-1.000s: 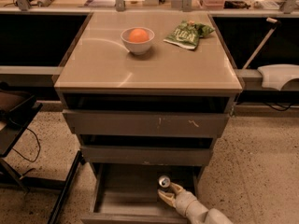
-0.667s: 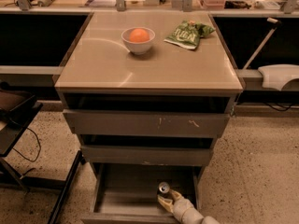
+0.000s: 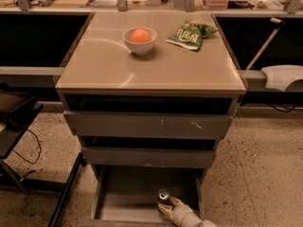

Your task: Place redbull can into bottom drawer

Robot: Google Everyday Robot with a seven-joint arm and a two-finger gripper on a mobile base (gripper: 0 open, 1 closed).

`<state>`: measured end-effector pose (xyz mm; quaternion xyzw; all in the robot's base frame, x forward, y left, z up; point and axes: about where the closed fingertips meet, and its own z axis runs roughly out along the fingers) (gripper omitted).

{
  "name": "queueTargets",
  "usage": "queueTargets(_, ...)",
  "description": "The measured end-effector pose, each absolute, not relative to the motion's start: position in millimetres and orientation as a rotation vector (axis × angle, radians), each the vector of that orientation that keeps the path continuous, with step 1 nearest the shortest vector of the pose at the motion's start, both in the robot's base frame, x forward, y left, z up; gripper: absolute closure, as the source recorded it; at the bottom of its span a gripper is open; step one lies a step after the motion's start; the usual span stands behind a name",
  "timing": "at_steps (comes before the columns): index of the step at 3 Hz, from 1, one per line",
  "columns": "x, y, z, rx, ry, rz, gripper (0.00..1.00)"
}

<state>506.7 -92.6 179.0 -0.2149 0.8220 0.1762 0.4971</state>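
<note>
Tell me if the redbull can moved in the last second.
Yes. The redbull can, held by the gripper in the bottom drawer, moved down.

Pincer [image 3: 166, 205] in bottom drawer [image 3: 125, 203] hides redbull can's [image 3: 163, 194] lower body.

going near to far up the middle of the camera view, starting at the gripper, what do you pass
gripper, low in the bottom drawer → redbull can → middle drawer front → scratched drawer front → bowl holding an orange
</note>
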Motion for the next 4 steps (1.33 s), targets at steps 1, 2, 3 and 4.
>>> queueTargets(1,506.7,-92.5,179.0,-0.520,1.990,0.427,0.81)
queueTargets(2,506.7,-92.5,179.0,-0.520,1.990,0.427,0.58)
queueTargets(3,506.7,-92.5,179.0,-0.520,1.990,0.427,0.35)
queueTargets(4,506.7,-92.5,179.0,-0.520,1.990,0.427,0.12)
